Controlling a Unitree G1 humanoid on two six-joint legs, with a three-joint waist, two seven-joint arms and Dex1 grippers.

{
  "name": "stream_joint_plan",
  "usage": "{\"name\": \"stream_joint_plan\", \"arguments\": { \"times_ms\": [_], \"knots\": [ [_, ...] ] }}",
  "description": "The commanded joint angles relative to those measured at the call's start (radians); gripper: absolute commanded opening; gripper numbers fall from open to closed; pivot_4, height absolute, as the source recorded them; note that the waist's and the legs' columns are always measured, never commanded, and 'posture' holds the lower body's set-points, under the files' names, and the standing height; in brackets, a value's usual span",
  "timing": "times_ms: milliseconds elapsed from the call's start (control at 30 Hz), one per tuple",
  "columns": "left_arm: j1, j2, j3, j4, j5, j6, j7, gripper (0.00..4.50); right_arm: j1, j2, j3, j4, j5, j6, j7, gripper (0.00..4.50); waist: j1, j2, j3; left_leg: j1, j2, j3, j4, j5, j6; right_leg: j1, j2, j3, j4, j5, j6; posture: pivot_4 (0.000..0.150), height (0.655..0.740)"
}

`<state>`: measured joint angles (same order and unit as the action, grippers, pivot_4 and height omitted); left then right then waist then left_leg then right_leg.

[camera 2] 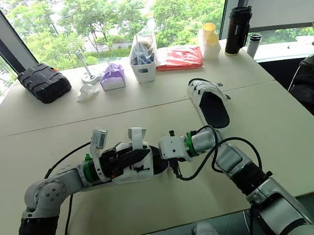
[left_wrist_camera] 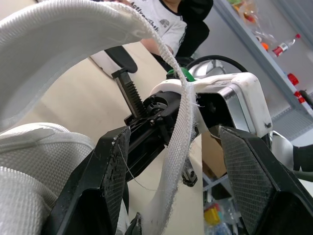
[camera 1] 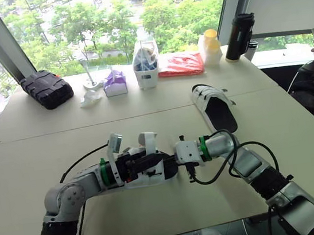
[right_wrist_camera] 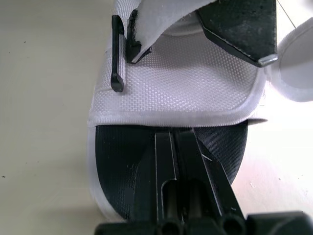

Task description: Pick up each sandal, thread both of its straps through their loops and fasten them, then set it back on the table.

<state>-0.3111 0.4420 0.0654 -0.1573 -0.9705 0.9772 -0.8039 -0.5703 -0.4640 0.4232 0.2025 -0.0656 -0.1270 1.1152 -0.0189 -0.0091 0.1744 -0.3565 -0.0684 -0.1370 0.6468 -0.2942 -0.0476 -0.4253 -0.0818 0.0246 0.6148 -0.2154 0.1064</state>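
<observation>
Two pincers at one sandal
The sandal (camera 1: 152, 179) lies on the counter (camera 1: 45, 149) near the front. The left pincer (left_wrist_camera: 173, 134) is wide apart, with a loose white strap (left_wrist_camera: 178, 122) between its fingers. The right pincer (right_wrist_camera: 174, 139) is closed together on the sandal's black inside. The other sandal (camera 1: 216, 107) lies farther back.

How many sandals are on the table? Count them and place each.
2. The near sandal sits at the front middle of the table, its straps standing up loose; the far sandal lies beyond it to the right. None seems hidden.
</observation>
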Motion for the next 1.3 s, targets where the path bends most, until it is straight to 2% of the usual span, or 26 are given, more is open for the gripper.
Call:
{"name": "stream_joint_plan", "arguments": {
  "times_ms": [33, 333, 533, 867, 1033, 1133, 1300],
  "knots": [
    [-0.016, 0.045, 0.053, -0.039, -0.011, -0.017, -0.021, 3.22, -0.004, -0.005, 0.013, 0.026, -0.023, -0.003, 0.005, 0.00, -0.001, 0.000, 0.000, 0.000, 0.000, 0.000, 0.000, 0.000, 0.000, 0.000, 0.000, 0.000, 0.000, 0.000, 0.000, 0.150, 0.7400],
    [0.098, 0.100, 0.028, 0.022, 0.009, -0.007, -0.084, 3.22, -0.010, 0.004, 0.015, 0.033, -0.022, -0.006, 0.003, 0.00, -0.001, 0.000, 0.000, 0.001, 0.000, 0.000, -0.001, 0.000, 0.000, 0.000, 0.000, 0.000, 0.000, 0.000, 0.000, 0.150, 0.7400],
    [0.084, 0.021, 0.140, 0.107, -0.145, 0.085, -0.012, 3.22, -0.024, 0.017, 0.018, 0.040, -0.024, -0.008, 0.002, 0.00, -0.001, 0.000, 0.000, 0.001, 0.000, 0.000, -0.001, 0.000, 0.000, 0.000, 0.000, 0.000, 0.000, 0.000, 0.000, 0.150, 0.7400],
    [0.106, 0.061, 0.183, 0.070, -0.144, 0.068, 0.004, 3.22, -0.036, 0.031, 0.027, 0.065, -0.030, -0.019, 0.007, 0.00, -0.015, 0.000, 0.000, 0.001, 0.002, 0.000, -0.001, 0.000, 0.000, 0.000, 0.001, 0.000, 0.000, 0.000, 0.000, 0.150, 0.7400],
    [0.125, 0.100, 0.218, 0.077, -0.174, 0.085, 0.001, 3.22, -0.048, 0.035, 0.029, 0.084, -0.030, -0.031, 0.006, 0.00, -0.028, 0.000, 0.000, 0.001, 0.002, 0.000, -0.001, 0.000, 0.000, -0.001, 0.001, 0.000, 0.000, 0.000, 0.000, 0.150, 0.7400],
    [0.109, 0.089, 0.247, 0.122, -0.223, 0.102, 0.023, 3.22, -0.049, 0.038, 0.030, 0.089, -0.031, -0.036, 0.006, 0.00, -0.027, 0.000, 0.000, 0.001, 0.003, 0.000, -0.002, 0.000, 0.000, -0.001, 0.002, 0.000, 0.000, 0.000, 0.000, 0.150, 0.7400],
    [0.106, 0.091, 0.215, 0.110, -0.192, 0.077, 0.016, 3.22, -0.053, 0.040, 0.031, 0.096, -0.032, -0.041, 0.007, 0.00, -0.026, 0.000, 0.000, 0.001, 0.003, 0.000, -0.001, 0.000, 0.000, -0.001, 0.002, 0.000, 0.000, 0.000, -0.001, 0.150, 0.7400]
  ]
}}
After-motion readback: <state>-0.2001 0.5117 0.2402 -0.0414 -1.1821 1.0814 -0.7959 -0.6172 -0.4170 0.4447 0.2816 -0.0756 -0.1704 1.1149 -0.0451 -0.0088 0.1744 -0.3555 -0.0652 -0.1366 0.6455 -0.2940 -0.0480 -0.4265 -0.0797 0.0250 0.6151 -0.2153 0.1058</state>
